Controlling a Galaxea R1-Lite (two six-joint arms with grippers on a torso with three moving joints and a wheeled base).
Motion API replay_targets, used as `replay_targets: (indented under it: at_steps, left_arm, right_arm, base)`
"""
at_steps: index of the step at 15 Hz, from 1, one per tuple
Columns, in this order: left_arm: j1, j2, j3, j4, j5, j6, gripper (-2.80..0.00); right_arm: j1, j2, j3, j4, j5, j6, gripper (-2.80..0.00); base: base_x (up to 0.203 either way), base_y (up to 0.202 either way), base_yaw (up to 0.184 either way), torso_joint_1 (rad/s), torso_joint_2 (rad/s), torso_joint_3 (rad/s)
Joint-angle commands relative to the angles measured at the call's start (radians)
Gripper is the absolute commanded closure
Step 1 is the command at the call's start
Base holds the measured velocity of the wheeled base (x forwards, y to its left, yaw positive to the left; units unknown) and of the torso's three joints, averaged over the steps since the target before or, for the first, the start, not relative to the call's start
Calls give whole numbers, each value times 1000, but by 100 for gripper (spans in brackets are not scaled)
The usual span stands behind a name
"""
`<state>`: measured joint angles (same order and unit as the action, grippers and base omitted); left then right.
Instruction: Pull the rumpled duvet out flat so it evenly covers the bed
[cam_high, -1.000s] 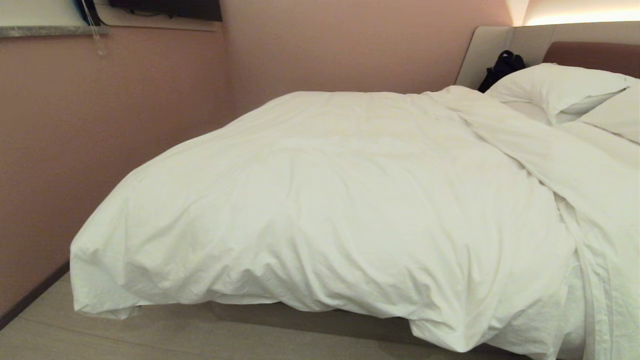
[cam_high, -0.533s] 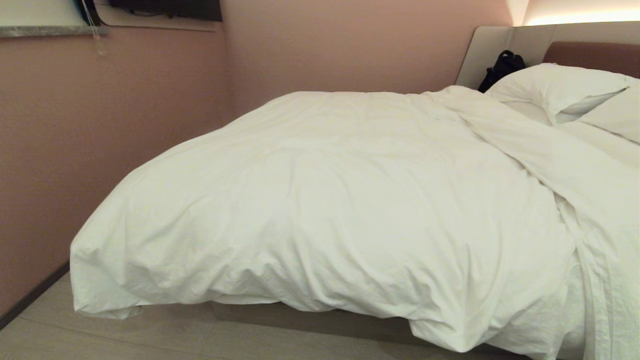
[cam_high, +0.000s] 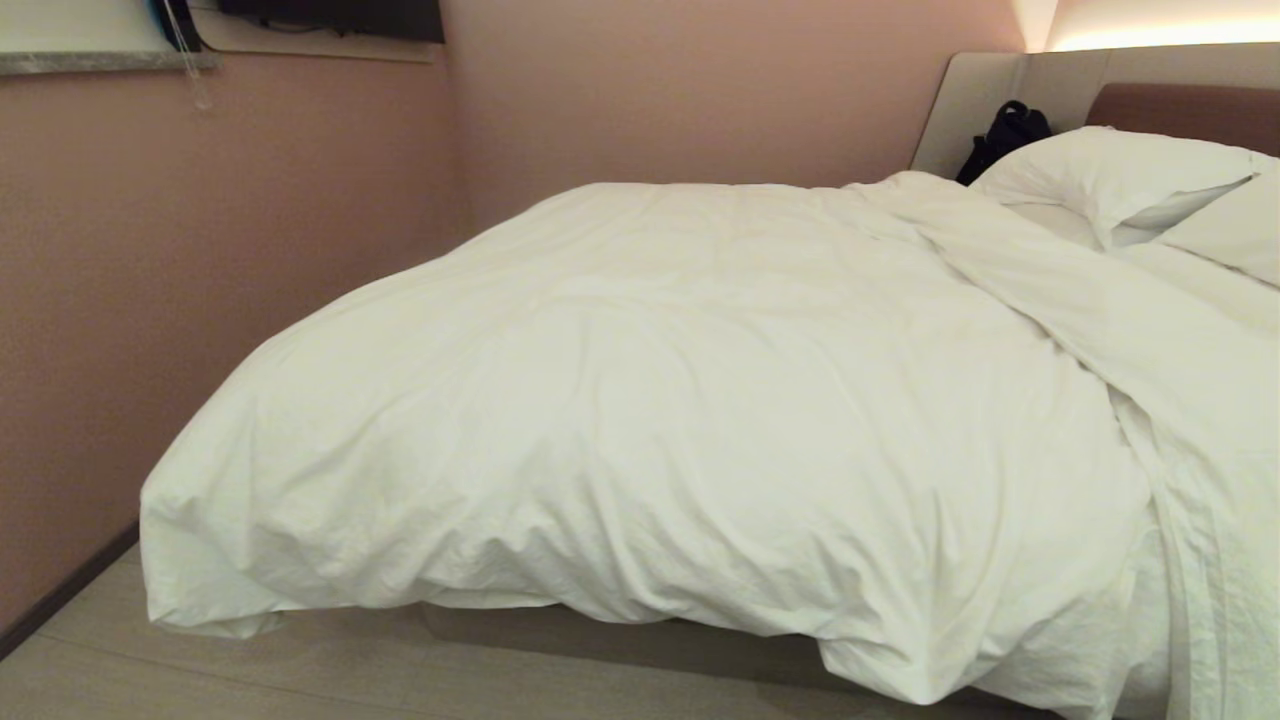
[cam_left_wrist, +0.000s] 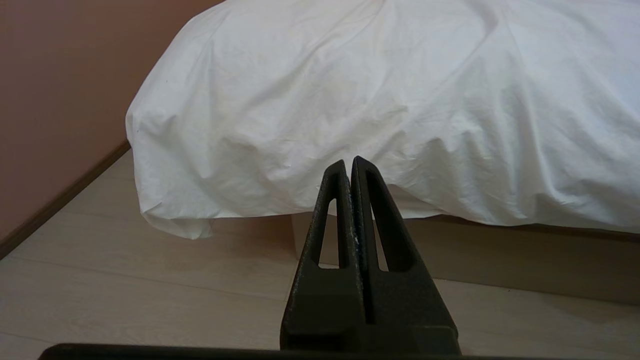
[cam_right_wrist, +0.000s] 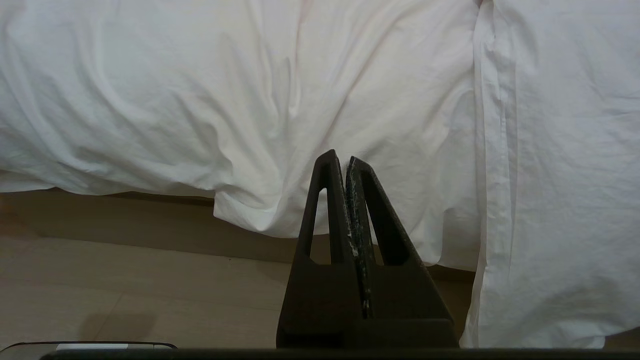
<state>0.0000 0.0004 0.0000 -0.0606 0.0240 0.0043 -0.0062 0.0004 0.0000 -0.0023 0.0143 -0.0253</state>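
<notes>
The puffy white duvet (cam_high: 660, 400) lies creased over most of the bed (cam_high: 640, 632), bulging past the foot at the left and hanging low at the near side. A folded ridge of it runs diagonally toward the pillows. Neither arm shows in the head view. My left gripper (cam_left_wrist: 348, 161) is shut and empty, low over the floor, short of the duvet (cam_left_wrist: 350, 95) hanging edge. My right gripper (cam_right_wrist: 338, 158) is also shut with nothing in it, facing the hanging duvet (cam_right_wrist: 250, 110) where it droops lowest.
Two white pillows (cam_high: 1110, 175) rest against the padded headboard (cam_high: 1180, 105), with a black bag (cam_high: 1005, 130) beside them. A pink wall (cam_high: 150, 300) runs close along the bed's left side. Pale wood floor (cam_high: 300, 680) lies in front of the grey-beige base (cam_left_wrist: 500, 255).
</notes>
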Motion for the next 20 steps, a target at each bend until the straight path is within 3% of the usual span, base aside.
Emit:
replay_targets:
  at_steps: [1, 8, 20]
  left_arm:
    - [0, 0, 0, -1, 1, 0, 0]
    - [0, 0, 0, -1, 1, -18, 0]
    - [0, 0, 0, -1, 5, -21, 0]
  right_arm:
    - [0, 0, 0, -1, 1, -1, 0]
    - [0, 0, 0, -1, 1, -1, 0]
    - [0, 0, 0, -1, 0, -1, 0]
  base:
    - [0, 0, 0, 0, 0, 0]
    - [1, 15, -1, 0, 0, 0]
    - [0, 192, 0, 2, 2, 3]
